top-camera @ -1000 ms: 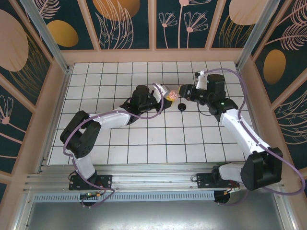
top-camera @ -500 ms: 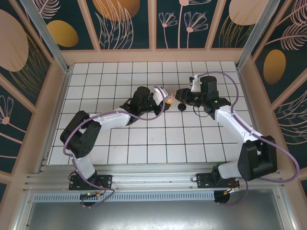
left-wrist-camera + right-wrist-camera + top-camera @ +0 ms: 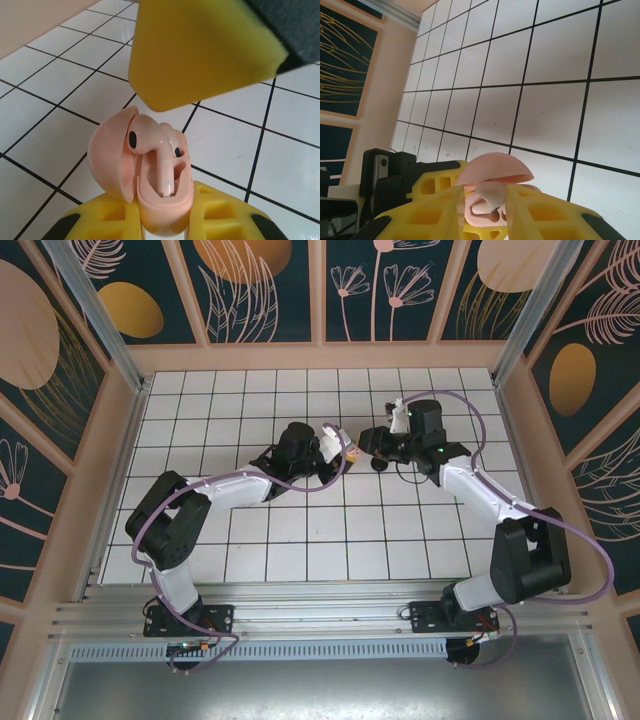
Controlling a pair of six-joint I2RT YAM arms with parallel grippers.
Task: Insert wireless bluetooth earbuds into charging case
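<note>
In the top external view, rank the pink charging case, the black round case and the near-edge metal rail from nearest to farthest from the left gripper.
1. pink charging case: clamped in the left gripper itself, mid-scene.
2. black round case: lying just to the right of that gripper.
3. metal rail: far off, running along the near edge.
</note>
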